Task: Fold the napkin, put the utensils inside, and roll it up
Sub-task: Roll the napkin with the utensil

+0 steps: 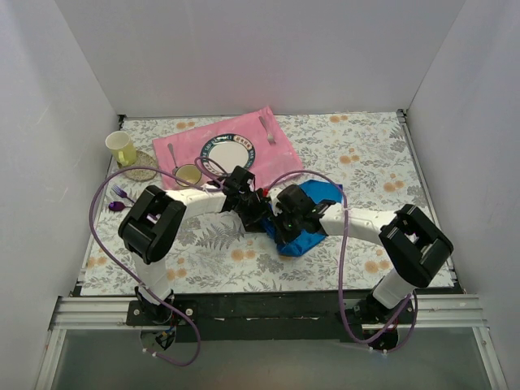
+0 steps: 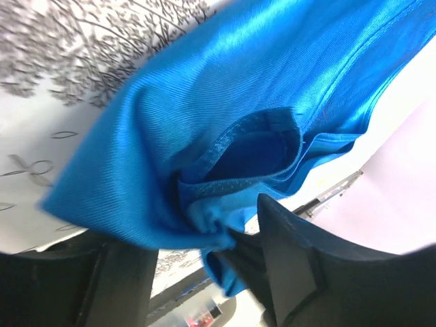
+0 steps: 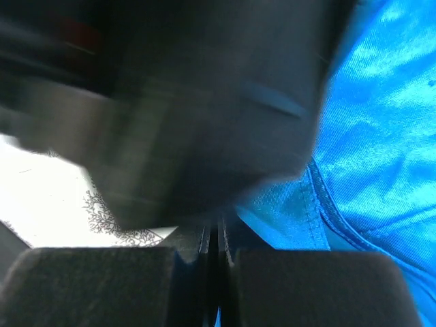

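Two hands meet at the bright royal-blue soft cloth napkin, bunched on the table just nearer than the shiny pink placemat, its long axis slanting away rightward. Around a fold the left hand stands apart; the right hand, nearer the bulk, is pressed together, seemingly pinching the hem.

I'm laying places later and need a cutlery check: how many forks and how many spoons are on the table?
Forks: 2, a purple fork and a silver-grey fork
Spoons: 2, a purple spoon and a gold-bowled spoon
Total: 4
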Available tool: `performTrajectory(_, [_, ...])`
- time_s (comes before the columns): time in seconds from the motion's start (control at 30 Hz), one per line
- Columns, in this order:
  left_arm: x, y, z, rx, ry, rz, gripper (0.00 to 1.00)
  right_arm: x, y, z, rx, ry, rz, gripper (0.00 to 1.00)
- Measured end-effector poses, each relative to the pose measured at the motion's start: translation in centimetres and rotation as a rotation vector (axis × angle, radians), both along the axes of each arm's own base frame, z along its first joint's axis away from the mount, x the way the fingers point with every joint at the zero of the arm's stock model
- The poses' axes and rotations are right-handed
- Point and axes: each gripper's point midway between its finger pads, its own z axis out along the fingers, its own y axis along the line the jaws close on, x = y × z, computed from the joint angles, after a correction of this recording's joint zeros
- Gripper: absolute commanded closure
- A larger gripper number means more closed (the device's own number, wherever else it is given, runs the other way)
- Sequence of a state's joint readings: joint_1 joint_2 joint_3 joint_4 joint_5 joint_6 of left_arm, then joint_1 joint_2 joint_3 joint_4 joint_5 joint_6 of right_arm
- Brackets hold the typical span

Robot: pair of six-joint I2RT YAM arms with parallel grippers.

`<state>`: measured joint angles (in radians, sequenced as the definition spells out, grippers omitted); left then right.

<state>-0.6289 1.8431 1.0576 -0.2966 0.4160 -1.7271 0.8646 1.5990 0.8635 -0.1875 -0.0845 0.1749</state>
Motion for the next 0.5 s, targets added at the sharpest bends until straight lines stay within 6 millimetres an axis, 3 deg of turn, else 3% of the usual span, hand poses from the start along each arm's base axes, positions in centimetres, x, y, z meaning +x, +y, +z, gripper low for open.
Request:
performTrajectory(0.33, [1.2, 2.3, 2.3, 0.025, -0.116, -0.028, 0.41, -0.1, -0.5, -0.5, 0.256, 0.255, -0.001, 0.99])
performTrajectory(0.5, [1.4, 3.5, 5.2, 0.017, -0.228, -0.047, 0.52, -0.4, -0.4, -0.5, 0.388, 0.350, 0.001, 0.99])
